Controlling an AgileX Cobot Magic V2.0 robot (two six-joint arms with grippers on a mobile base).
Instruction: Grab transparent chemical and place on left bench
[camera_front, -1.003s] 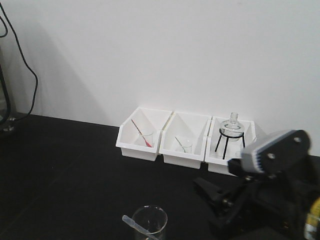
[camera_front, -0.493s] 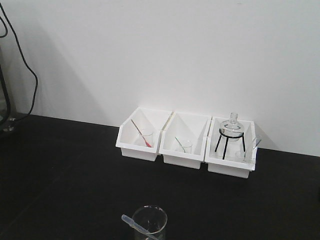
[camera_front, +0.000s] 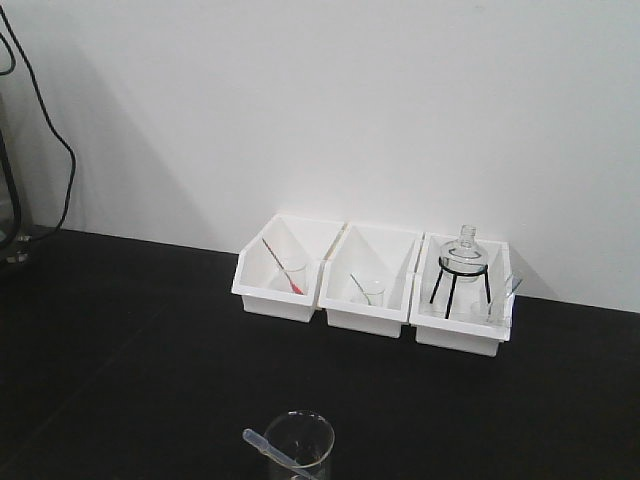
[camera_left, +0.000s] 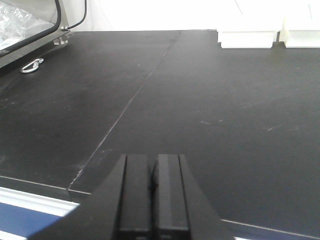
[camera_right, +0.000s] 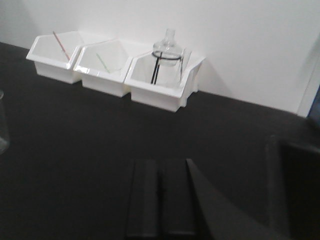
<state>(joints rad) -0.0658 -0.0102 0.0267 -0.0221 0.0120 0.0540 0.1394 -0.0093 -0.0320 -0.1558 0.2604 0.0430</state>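
We see only the upper part of the transparent chemical (camera_front: 299, 444): the bottom edge of the front view cuts it off below the rim, so its base and any printed marks are out of sight. It is a clear glass beaker with a rolled rim, standing at the near edge of the worktop (camera_front: 120, 340), and a plastic pipette (camera_front: 275, 453) leans across its mouth. In the right wrist view a sliver of curved glass (camera_right: 3, 125) shows at the left edge, probably the same beaker, though too little of it appears to be sure.

Along the far edge of the worktop, against the white wall, three white bins (camera_front: 372, 283) sit side by side. The left one holds a small beaker with a red rod (camera_front: 283, 268), the middle one a small beaker with a pale rod (camera_front: 360, 289), and the right one a round flask (camera_front: 464, 249) on a black wire stand; the glass beside that stand is hard to make out.

The left gripper (camera_left: 153, 197) has its fingers pressed together over the near edge, where a blue-and-white strip (camera_left: 30, 212) shows. The right gripper (camera_right: 159, 197) is likewise closed with nothing between its fingers, above bare black surface.
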